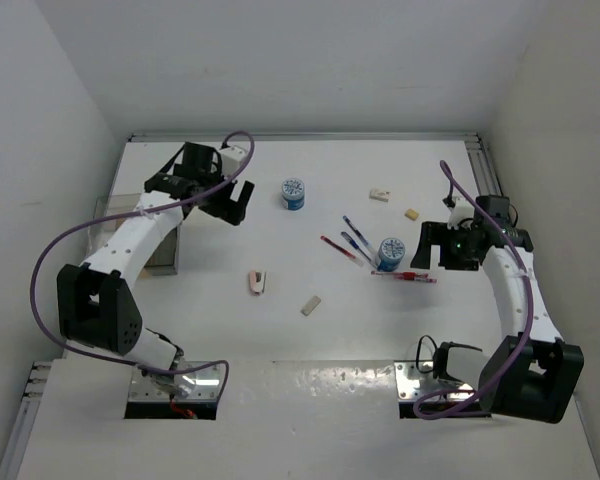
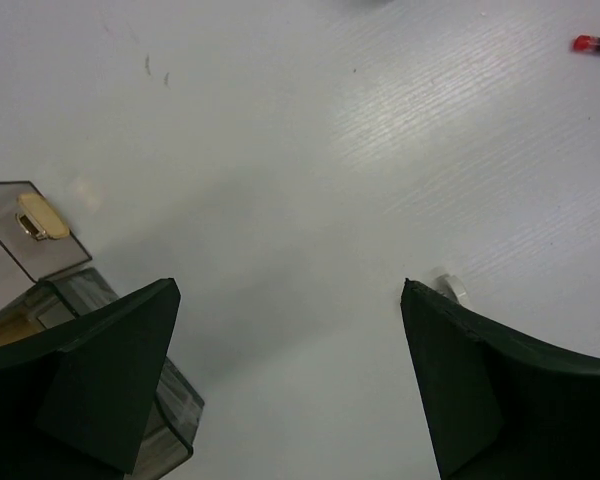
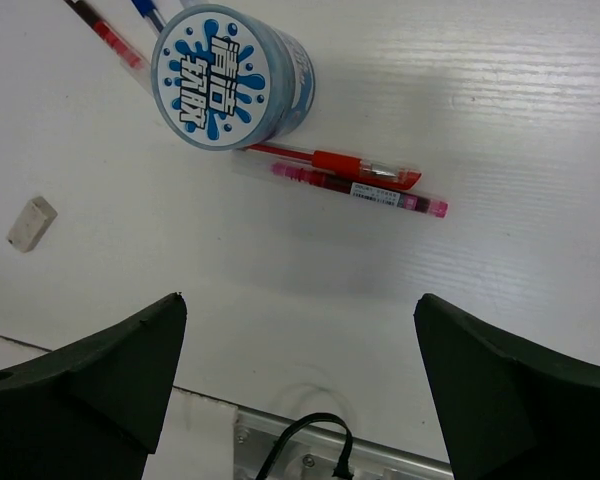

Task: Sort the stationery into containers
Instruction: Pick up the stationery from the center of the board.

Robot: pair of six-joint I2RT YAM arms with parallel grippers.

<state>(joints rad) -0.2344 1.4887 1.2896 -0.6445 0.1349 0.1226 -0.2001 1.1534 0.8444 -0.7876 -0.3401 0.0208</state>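
Beside a thin red pen at the table's right stands a round blue-white tub printed with blue Chinese characters.
Both arms bend inward: left gripper spread empty near the clear rectangular plastic box, right gripper spread empty beside the tub.

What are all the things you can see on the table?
tubs: two, blue-white, one mid-table, one beside the pens
pens: about five, red and blue, right of middle
erasers: three, beige or white, scattered
pink-white piece: one, near the middle
clear box: one, see-through, left side
table: one, white
cables: two, purple, along the arms
left gripper: one, black, open, by the box
right gripper: one, black, open, by the pens
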